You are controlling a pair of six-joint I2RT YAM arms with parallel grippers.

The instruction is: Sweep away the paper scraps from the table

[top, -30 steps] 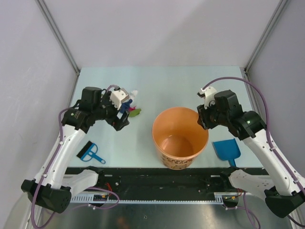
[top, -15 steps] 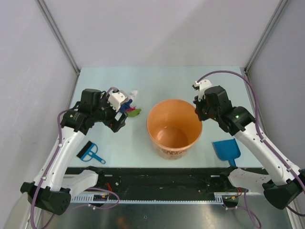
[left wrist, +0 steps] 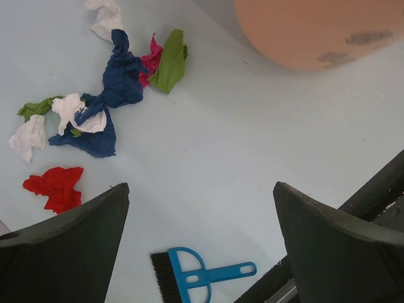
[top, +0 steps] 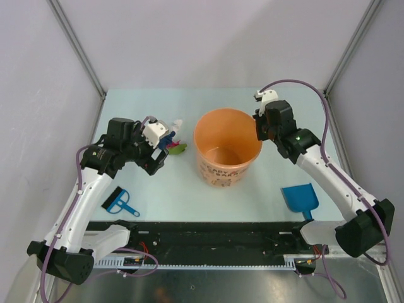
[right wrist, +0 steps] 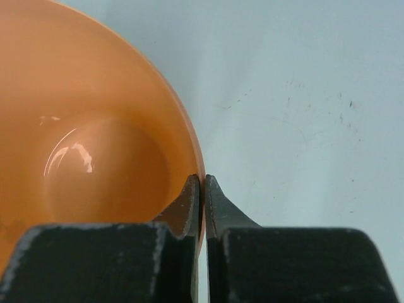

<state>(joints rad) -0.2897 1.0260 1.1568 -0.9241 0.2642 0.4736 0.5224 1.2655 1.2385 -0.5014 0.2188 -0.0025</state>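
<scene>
The paper scraps [left wrist: 107, 88], red, white, dark blue, green and magenta, lie in a loose cluster on the pale mint table [top: 265, 189]; in the top view they [top: 175, 145] show left of centre, partly hidden by my left wrist. My left gripper [top: 159, 163] hangs open and empty just near-left of them; in its wrist view the blue brush shows in the gap [left wrist: 202, 208]. My right gripper [top: 260, 130] is shut on the right rim of the orange bucket [top: 226, 151], one finger inside and one outside [right wrist: 202, 189]. The bucket [right wrist: 82, 145] is empty.
A small blue brush [top: 118, 202] lies near the front left edge and shows in the left wrist view [left wrist: 192, 274]. A blue dustpan [top: 300, 198] lies at the front right. Grey walls with metal rails close the sides and back; the black front rail [top: 214, 233] runs along the near edge.
My right gripper has carried the orange bucket away from the front edge, back and slightly left towards the table's middle. My left gripper has barely moved.
</scene>
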